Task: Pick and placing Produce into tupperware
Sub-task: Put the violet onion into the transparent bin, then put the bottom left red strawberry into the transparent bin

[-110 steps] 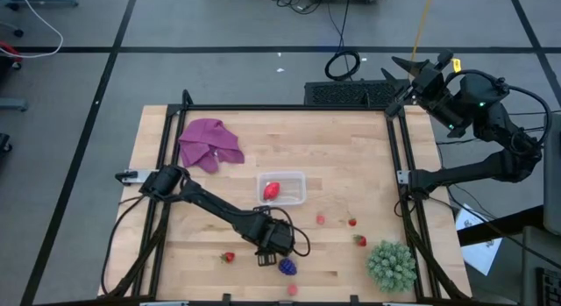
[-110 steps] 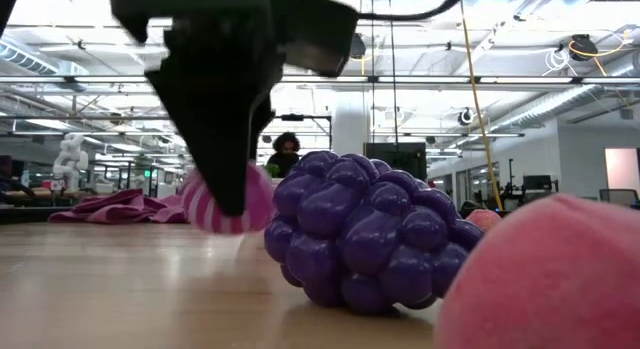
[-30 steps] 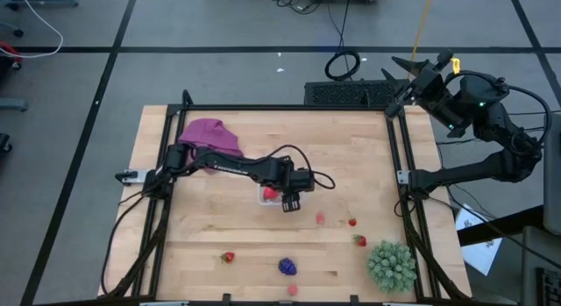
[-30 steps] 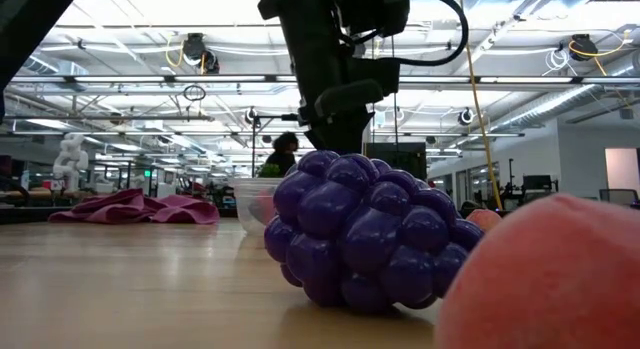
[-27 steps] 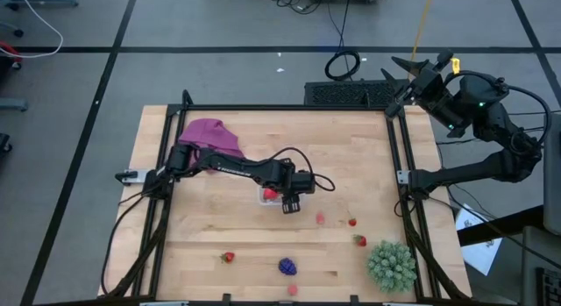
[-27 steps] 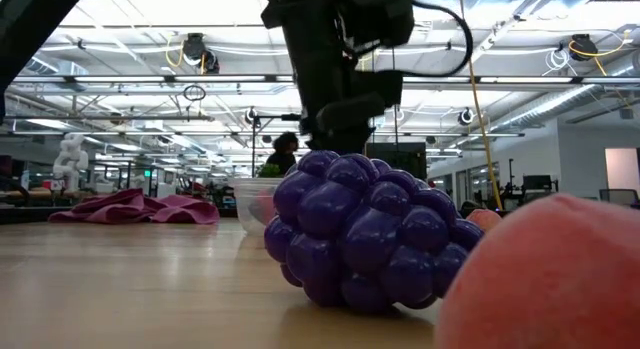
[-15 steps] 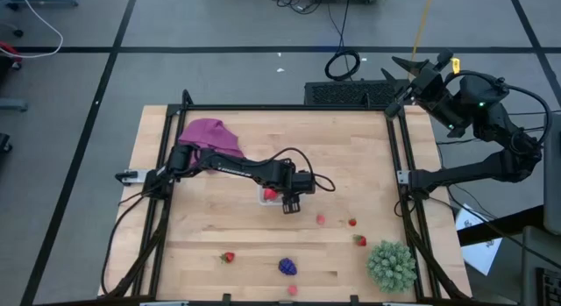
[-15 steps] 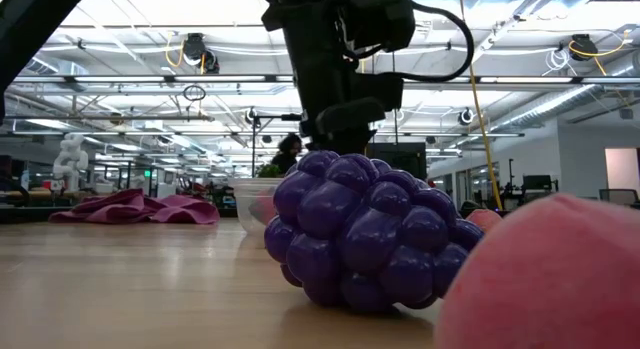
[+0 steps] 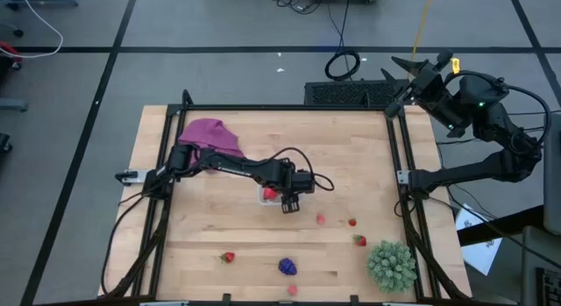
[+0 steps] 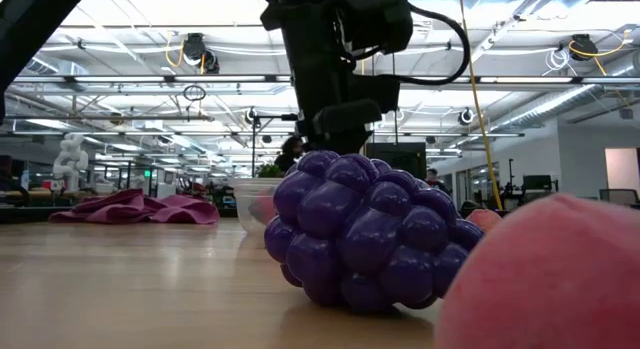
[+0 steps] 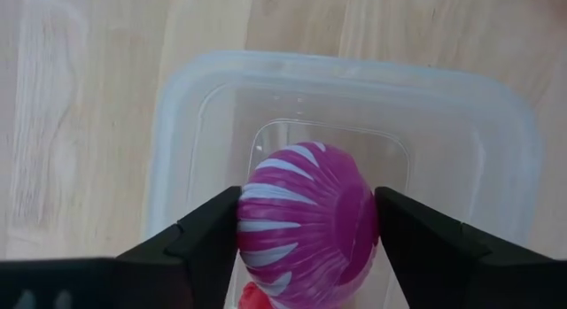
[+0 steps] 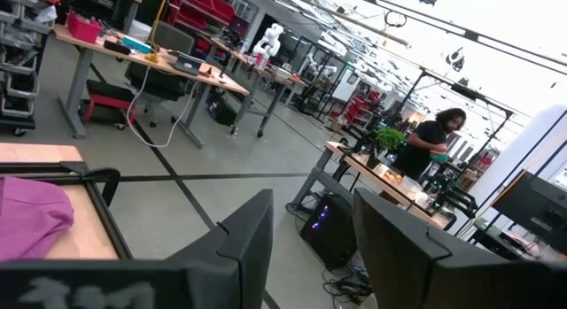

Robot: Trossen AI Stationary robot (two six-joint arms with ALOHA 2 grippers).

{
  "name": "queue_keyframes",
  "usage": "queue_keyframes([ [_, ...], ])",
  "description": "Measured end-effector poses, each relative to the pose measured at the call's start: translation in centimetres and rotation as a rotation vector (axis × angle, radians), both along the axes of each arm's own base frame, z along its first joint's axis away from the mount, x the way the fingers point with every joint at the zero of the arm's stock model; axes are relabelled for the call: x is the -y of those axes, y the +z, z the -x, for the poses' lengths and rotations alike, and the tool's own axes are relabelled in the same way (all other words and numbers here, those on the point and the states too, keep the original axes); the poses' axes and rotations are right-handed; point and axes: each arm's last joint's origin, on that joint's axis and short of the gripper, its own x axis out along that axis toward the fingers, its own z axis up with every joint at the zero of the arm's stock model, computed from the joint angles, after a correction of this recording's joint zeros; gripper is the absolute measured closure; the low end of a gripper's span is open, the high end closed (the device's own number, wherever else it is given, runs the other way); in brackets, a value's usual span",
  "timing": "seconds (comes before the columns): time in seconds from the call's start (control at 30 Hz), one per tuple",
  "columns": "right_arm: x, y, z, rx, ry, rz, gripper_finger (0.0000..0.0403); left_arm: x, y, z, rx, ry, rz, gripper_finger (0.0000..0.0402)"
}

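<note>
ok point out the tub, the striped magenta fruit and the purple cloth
tub [image 11: 186,88], left wrist view, bare rim at a corner
striped magenta fruit [image 11: 306,216], left wrist view, middle of its striped face
purple cloth [image 9: 203,131], high view, middle of the part that shows

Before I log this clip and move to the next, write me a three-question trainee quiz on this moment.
1. True or false: the left gripper has a magenta striped fruit between its fingers, above the clear tupperware.
2. Multiple choice: where is the right gripper? A) over the tupperware B) raised off the table's back right corner C) beside the green spiky plant
3. Fill in: the big fruit nearest the low camera, beside the purple berry cluster, is ___ in colour.

Key: 1 true; 2 B; 3 pink.
</note>
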Motion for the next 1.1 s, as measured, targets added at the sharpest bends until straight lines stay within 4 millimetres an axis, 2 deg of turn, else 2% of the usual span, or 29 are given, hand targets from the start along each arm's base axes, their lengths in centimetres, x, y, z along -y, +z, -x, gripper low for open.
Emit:
queue_keyframes([
  [0.27, 0.0, 0.0, 0.0, 0.000, 0.000, 0.000, 0.0254, 0.0, 0.0, 0.0, 0.002, 0.003, -0.001, 0.0112],
  [0.6, 0.0, 0.0, 0.0, 0.005, 0.000, -0.005, 0.0254, 0.0, 0.5, 0.0, 0.015, -0.006, -0.004, 0.0107],
  [0.7, 0.0, 0.0, 0.0, 0.005, 0.000, -0.005, 0.0254, 0.0, 1.9, -0.1, 0.047, -0.015, -0.014, 0.0107],
  [0.87, 0.0, 0.0, 0.0, 0.005, 0.000, -0.005, 0.0254, 0.0, 6.2, 0.3, 0.092, -0.021, -0.024, 0.0107],
  [0.97, 0.0, 0.0, 0.0, 0.004, 0.000, -0.005, 0.0254, 0.4, 9.0, 1.4, 0.076, -0.024, -0.032, 0.0107],
  [1.1, 0.0, 0.0, 0.0, 0.003, 0.000, -0.005, 0.0254, 2.2, 12.2, 4.4, 0.002, 0.011, -0.001, 0.0107],
])
